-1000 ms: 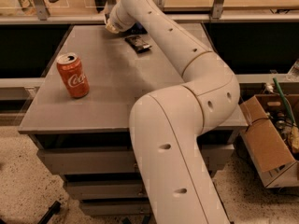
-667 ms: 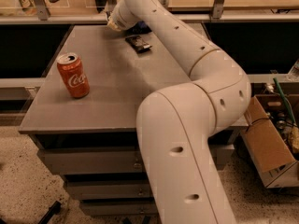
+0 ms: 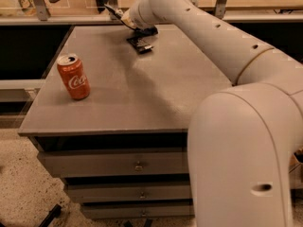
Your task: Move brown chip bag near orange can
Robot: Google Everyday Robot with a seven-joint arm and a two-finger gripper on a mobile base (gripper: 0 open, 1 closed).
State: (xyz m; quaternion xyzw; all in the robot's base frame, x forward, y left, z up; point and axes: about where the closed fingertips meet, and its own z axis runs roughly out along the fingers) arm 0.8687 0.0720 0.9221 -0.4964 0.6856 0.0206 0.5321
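Observation:
The orange can stands upright on the left part of the grey table, with white script on its side and a silver top. My white arm reaches from the lower right across the table to its far edge. There the gripper hangs just above the surface, far behind and to the right of the can. Right beside it lies a small flat dark packet. A dark patch shows under the wrist. I do not see a crumpled foil chip bag; the arm hides it or it is out of view.
The table is a drawer cabinet with several drawers facing me. A railing with posts runs behind the far edge. My arm's big elbow fills the right foreground and hides the table's right side.
The arm's elbow has swung right and closer to the camera. The gripper end has stayed at the far table edge by the dark packet. The can has not moved.

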